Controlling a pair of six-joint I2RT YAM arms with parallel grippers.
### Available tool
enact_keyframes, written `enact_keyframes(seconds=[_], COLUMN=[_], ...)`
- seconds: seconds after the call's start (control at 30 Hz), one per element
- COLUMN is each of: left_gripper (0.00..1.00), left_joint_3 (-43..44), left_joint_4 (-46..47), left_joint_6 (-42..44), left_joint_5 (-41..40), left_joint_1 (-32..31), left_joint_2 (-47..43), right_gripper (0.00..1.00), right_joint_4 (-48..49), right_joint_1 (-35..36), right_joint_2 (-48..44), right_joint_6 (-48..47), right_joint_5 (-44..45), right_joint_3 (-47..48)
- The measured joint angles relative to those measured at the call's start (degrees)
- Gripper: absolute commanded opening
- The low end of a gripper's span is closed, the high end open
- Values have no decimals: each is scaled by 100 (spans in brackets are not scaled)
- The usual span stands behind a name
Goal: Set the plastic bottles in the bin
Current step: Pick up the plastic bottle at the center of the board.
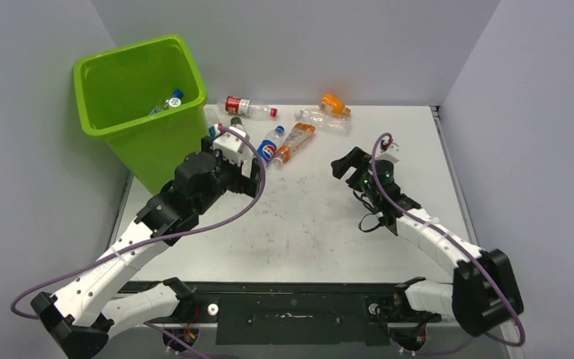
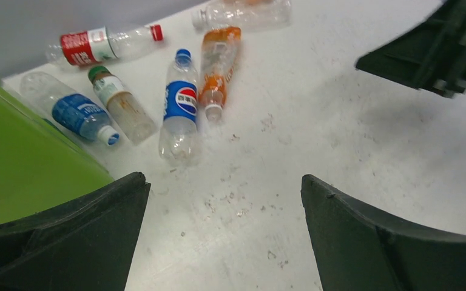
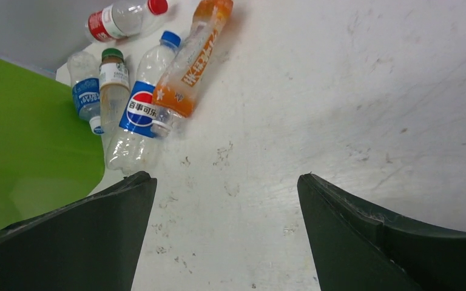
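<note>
The lime-green bin [image 1: 138, 97] stands at the back left with a blue-capped bottle [image 1: 168, 101] inside. On the table lie a red-label bottle [image 1: 248, 107], a Pepsi bottle [image 1: 270, 143], an orange-label bottle [image 1: 294, 142], a clear bottle [image 1: 323, 120] and a small orange bottle [image 1: 334, 103]. My left gripper [image 1: 252, 173] is open and empty beside the bin, short of the Pepsi bottle [image 2: 180, 103]. My right gripper [image 1: 346, 166] is open and empty right of the orange-label bottle [image 3: 191, 60]. A blue-label bottle [image 2: 76, 112] and a green-capped bottle [image 2: 121, 103] lie against the bin.
The bin wall [image 2: 18, 157] is close on my left gripper's left side, and it also fills the left of the right wrist view [image 3: 30, 139]. My right gripper shows in the left wrist view [image 2: 437, 54] at the upper right. Grey walls close the back and sides.
</note>
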Motion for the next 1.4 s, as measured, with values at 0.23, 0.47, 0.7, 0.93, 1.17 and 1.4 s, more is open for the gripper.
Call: enact_keyframes(seconds=[0.23,0.47,0.7,0.93,1.17,1.4], left_gripper=[96,96,96,96,96,96], left_joint_3=[-1064,-2033,-2404,-2404,-2404,-2404], left_joint_4=[144,787,1080,1104,1102,1104], left_joint_6=[-70,-151,-308,-306,-302,-282], left_joint_5=[601,557,205,-79,-199,-264], left_joint_1=[0,0,0,0,-4,-26], left_joint_2=[-922,-1690,-1982,-1987,-2020,-2024], right_gripper=[90,90,90,91,97,66], right_joint_4=[833,1449,1279,531,317,435], right_joint_1=[251,254,153,55,-17,-59], right_joint_2=[2197,3864,5388,6330,6813,7152], right_joint_6=[828,1480,1711,1705,1784,1908], right_joint_5=[-664,-898,-863,-636,-540,-551], right_joint_3=[426,1805,3845,4937,5611,6006])
